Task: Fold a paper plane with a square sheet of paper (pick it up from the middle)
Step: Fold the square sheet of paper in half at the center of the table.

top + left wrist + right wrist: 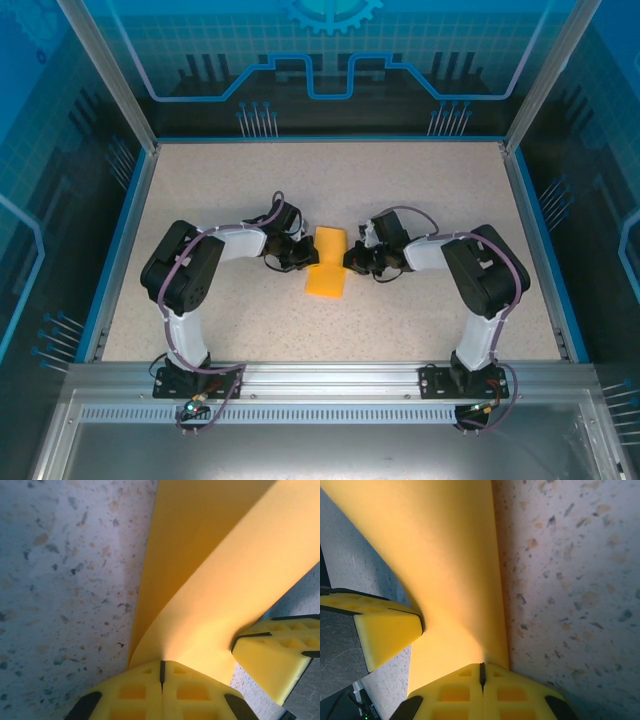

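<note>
Left tool (161, 669) has its two yellow gridded pads (132, 692) pressed flat together, with only a dark hairline seam between them. It is pinching the edge of a thin orange-yellow sheet of paper (215, 575) that runs straight out from its tips. Just to the right of those tips, the right tool (272, 650) comes in against the same sheet from the opposite edge, its yellow wedge touching the paper.

Seen from its own wrist, the right tool is likewise clamped onto the sheet, pads tight together. The paper spreads away ahead of it, and the left tool's pad meets the sheet on its left.

Beyond the left tool's tips, the sheet shows a brighter band crossing over a shaded one. Whether that is a fold or a curl I cannot tell.

From above, the two tools face each other tip to tip with the paper held between them, about midway across the pale speckled bench (420, 190). The end of the paper nearer the arm bases looks wider than its far end. Speckled bench surface shows on the outer side of each tool. Farther off, a blue rim (330, 139) edges the bench, and behind it stands a blue printed back wall (330, 60).
</note>
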You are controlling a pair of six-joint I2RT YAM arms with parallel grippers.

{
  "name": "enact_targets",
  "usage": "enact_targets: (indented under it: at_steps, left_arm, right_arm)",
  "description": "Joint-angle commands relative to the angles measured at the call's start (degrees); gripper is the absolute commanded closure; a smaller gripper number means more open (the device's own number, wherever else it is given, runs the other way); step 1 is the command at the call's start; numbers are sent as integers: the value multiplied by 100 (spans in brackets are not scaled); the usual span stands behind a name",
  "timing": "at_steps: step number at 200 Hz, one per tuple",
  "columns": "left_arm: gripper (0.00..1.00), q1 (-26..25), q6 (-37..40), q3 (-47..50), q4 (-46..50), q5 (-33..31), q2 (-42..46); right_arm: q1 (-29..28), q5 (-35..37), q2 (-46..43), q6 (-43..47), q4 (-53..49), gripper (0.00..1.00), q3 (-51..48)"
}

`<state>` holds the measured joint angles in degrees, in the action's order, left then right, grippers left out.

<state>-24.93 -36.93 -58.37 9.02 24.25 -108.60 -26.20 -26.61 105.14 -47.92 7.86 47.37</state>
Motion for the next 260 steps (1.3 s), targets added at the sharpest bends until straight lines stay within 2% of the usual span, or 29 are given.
enact_targets:
  at_steps: [1, 51, 142, 194, 260]
  left_arm:
    - [100, -56, 190, 212, 779, -573, -285]
    - [100, -56, 194, 201, 768, -563, -299]
    - [100, -56, 210, 216, 768, -569, -288]
    - [100, -56, 221, 273, 744, -579, -285]
    - [100, -56, 224, 297, 741, -581, -276]
  right_arm:
    - [64, -30, -296, 64, -267, 100, 219]
    - [203, -256, 167, 74, -215, 100, 653]
    - [220, 155, 635, 153, -388, 100, 627]
    - [310, -215, 289, 121, -339, 100, 900]
    - [435, -268, 921, 165, -439, 100, 1116]
